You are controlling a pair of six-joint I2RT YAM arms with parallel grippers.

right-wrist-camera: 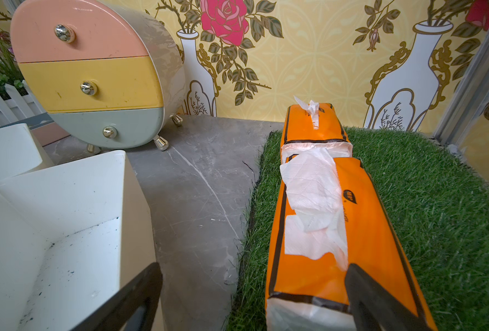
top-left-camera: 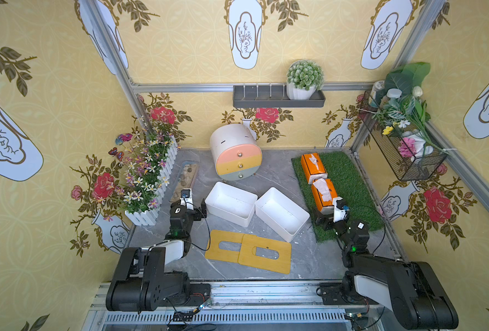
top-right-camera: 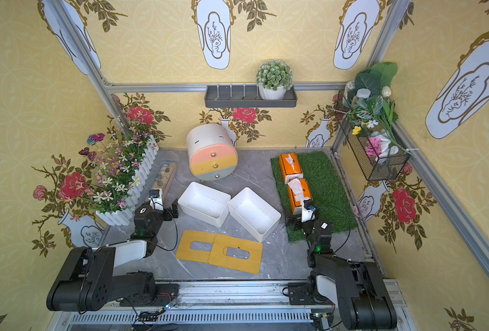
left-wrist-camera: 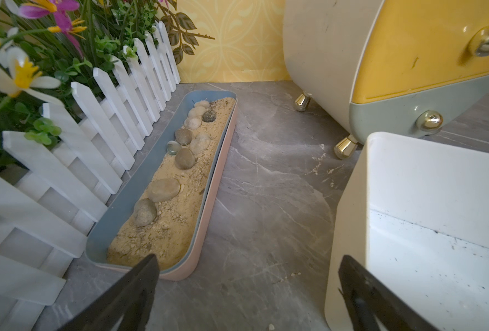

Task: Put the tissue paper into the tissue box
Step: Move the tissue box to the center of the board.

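Right gripper, jaws spread wide, hangs over the edge of the grass mat, one finger above the nearest orange tissue pack lying on it. The empty white tissue box sits just beside the mat.

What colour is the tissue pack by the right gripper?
The tissue pack is orange, dark-edged; clearest in right wrist view.

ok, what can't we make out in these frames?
Right gripper contact with nearer tissue pack: right wrist view, finger overlaps it; depth unclear.
That pack's near end: right wrist view, cut by frame edge.
Lower bamboo lid: both top views, one edge under the upper lid.
Drawer cabinet contents: every view, drawers shut.
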